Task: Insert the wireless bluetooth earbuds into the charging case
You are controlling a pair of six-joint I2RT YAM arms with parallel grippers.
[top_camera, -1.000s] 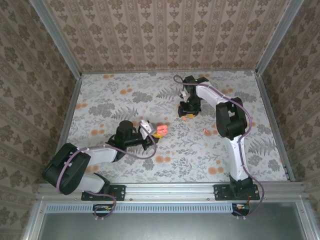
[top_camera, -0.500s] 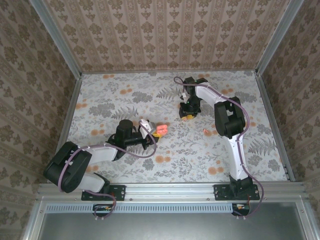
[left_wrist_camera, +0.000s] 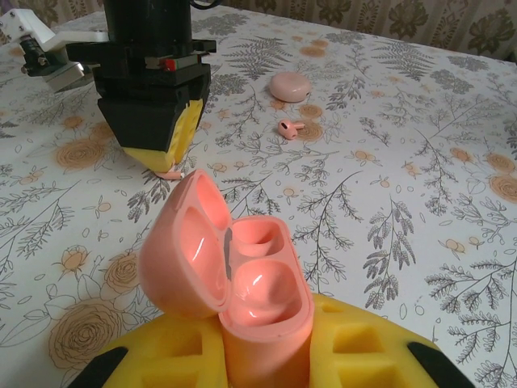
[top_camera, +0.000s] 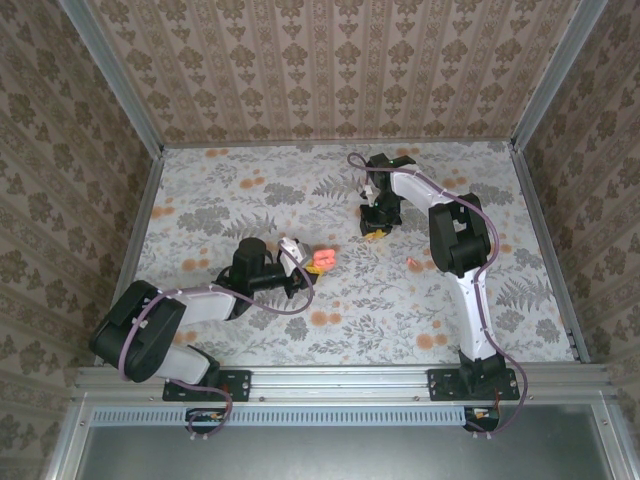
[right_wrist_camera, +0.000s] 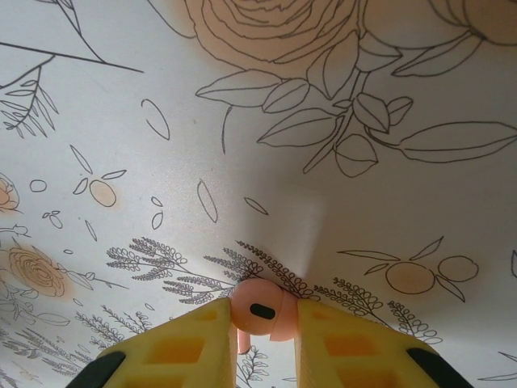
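The salmon-pink charging case [left_wrist_camera: 258, 283] stands upright between the yellow pads of my left gripper [left_wrist_camera: 262, 352], which is shut on its base. Its lid is swung open to the left and both wells show. In the top view the case [top_camera: 322, 260] sits mid-table at the left gripper [top_camera: 304, 272]. My right gripper [right_wrist_camera: 265, 322] points down at the table and is shut on one earbud [right_wrist_camera: 262, 309], pinched between its yellow pads. From the left wrist view that gripper [left_wrist_camera: 161, 158] stands at the far left. A second earbud [left_wrist_camera: 288, 128] lies loose on the cloth [top_camera: 415, 264].
A pink rounded pebble-like thing [left_wrist_camera: 291, 86] lies on the floral cloth beyond the loose earbud. Flat orange flower prints dot the cloth [top_camera: 323, 318]. Patterned walls and metal rails [top_camera: 140, 225] close the table on three sides.
The right gripper's jaws have closed in on the earbud at the table. Both arms have hardly moved, and the left gripper keeps its hold on the case.
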